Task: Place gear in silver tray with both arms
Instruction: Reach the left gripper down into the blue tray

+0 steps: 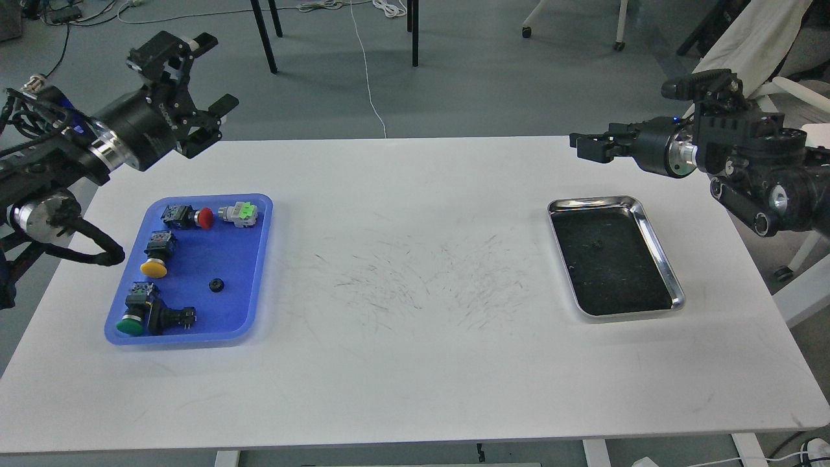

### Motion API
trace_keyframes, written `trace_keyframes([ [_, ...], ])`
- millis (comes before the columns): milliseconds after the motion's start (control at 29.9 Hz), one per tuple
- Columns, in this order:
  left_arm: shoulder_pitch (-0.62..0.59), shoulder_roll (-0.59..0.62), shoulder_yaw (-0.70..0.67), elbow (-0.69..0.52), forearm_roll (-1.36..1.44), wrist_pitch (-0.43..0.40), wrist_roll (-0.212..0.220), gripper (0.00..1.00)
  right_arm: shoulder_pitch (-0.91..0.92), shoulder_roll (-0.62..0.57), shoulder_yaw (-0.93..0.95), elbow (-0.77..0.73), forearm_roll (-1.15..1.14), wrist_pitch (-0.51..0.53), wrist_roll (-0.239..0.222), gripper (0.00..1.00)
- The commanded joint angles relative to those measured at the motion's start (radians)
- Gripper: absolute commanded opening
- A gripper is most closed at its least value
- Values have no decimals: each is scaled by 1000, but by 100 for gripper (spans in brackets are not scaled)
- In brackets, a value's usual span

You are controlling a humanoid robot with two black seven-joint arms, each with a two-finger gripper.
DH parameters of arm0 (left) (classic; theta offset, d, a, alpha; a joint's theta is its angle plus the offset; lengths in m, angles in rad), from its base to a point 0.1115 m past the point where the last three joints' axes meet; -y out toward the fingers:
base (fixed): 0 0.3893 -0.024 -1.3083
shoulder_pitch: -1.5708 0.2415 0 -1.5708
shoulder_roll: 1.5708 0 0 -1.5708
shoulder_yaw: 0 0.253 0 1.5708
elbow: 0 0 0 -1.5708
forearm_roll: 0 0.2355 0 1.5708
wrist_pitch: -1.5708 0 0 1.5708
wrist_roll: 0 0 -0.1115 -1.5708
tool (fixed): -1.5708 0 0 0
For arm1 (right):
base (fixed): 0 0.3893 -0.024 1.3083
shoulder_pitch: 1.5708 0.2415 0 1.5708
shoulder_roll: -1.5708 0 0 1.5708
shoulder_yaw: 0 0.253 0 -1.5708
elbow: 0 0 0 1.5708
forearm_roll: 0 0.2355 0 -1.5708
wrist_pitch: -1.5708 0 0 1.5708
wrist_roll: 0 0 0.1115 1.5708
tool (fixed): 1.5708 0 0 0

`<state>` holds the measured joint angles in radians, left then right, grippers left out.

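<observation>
Left end effector (211, 74) hangs above the far left corner of the white desk (415, 363), its two black fingers spread wide with nothing between them. It sits beyond the blue tray (256, 272) and apart from it. Right end effector (583, 146) comes in from the right at the far edge of the desk, pointing left; it is seen dark and from the side, and whether its fingers are spread or pressed together cannot be told. It holds nothing that can be seen.

On the left part of the desk the blue tray carries several push-button switches: one with a red cap (205, 218), a grey one with a green part (238, 214), one with a yellow cap (154, 267), one with a green cap (130, 325), and a black switch body (170, 318) just beside the green-capped one. A small black gear (216, 284) lies on the bare blue floor of that tray, apart from the switches.

On the right part of the desk lies the silver tray (655, 240), well apart from the blue one, with the scratched middle of the desk between them. A small dark speck (595, 244) sits on its dark base; what it is cannot be made out
</observation>
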<state>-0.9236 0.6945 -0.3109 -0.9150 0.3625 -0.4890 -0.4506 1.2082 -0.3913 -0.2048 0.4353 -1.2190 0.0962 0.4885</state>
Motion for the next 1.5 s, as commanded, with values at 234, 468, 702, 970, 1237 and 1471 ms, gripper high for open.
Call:
trace_keyframes([
  [234, 5, 30, 7, -79, 76, 0, -28, 98, -33, 0, 116, 8, 193, 0, 0, 83],
  [468, 6, 51, 33, -123, 185, 104, -33, 97, -36, 5, 124, 8, 223, -6, 0, 83],
  [702, 37, 94, 88, -151, 349, 108, -38, 94, -45, 11, 128, 8, 223, -26, -7, 83],
  [970, 64, 148, 108, -192, 674, 141, -38, 94, -47, 11, 128, 10, 223, -27, -7, 84],
  [1237, 94, 201, 119, -272, 872, 181, -38, 92, -45, 12, 127, 10, 223, -27, -7, 84],
  [1471, 123, 226, 121, -288, 1085, 213, -38, 86, -45, 12, 127, 10, 222, -27, -7, 84],
])
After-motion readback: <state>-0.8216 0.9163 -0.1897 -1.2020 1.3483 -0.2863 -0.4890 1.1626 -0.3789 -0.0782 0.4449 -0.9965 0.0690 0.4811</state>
